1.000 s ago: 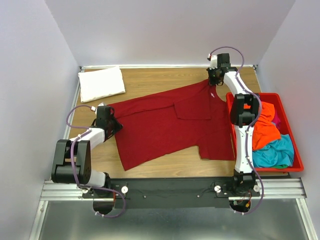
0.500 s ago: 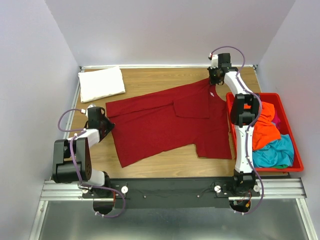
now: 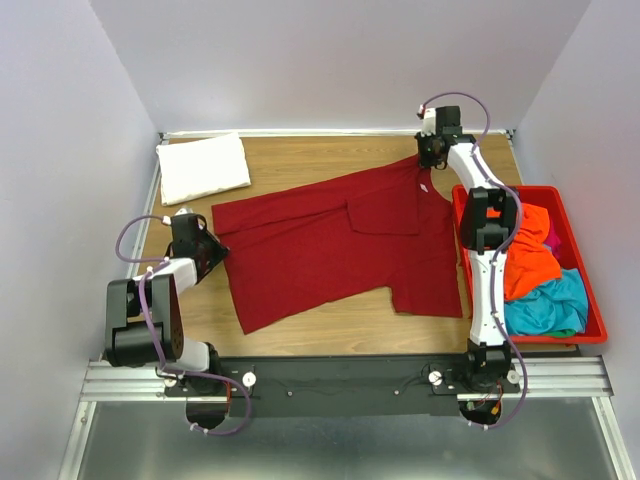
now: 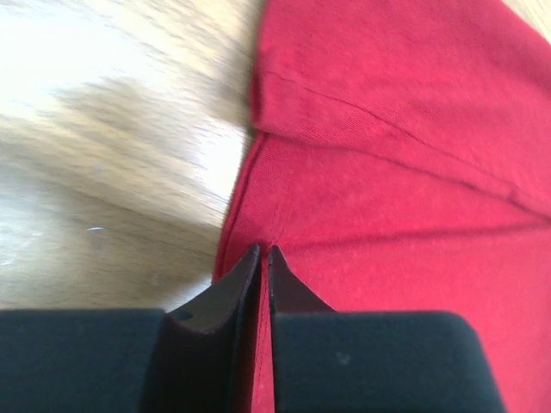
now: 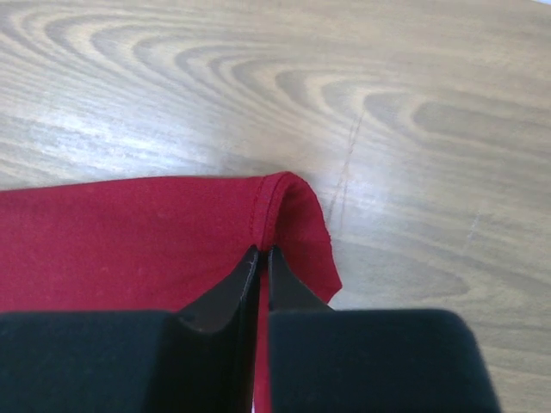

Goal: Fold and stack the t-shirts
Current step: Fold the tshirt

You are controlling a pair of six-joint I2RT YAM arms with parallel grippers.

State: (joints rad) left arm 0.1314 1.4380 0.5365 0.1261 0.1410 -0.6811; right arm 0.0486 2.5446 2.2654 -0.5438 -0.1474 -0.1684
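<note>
One dark red t-shirt [image 3: 340,240] lies spread across the middle of the table [image 3: 330,155], its long axis running from near left to far right. It is mostly flat. One sleeve is folded back onto the body right of centre, forming a rectangular flap. The shirt's right edge runs just beside the left wall of the red bin [image 3: 597,325].

Left gripper [image 4: 263,249]: low over the table at the shirt's left edge. In the wrist view its two fingers are pressed almost together, with the stitched hem caught between the tips. A second hem line crosses the cloth just beyond them, and bare wood shows to the left.

Right gripper [image 5: 261,249]: at the far right of the table, on the shirt's far tip. Its fingers are likewise clamped, with a rolled, stitched edge of red cloth rising between them. How deep the cloth sits in either grip is unclear, since the finger bodies hide it.

White t-shirt [image 3: 203,167]: folded into a flat rectangle at the far left corner of the table, well apart from the red one.

The bin stands at the right edge of the table. Inside it, an orange t-shirt [image 3: 530,258] lies crumpled toward the far end and a teal t-shirt [image 3: 555,305] toward the near end, the two touching.
</note>
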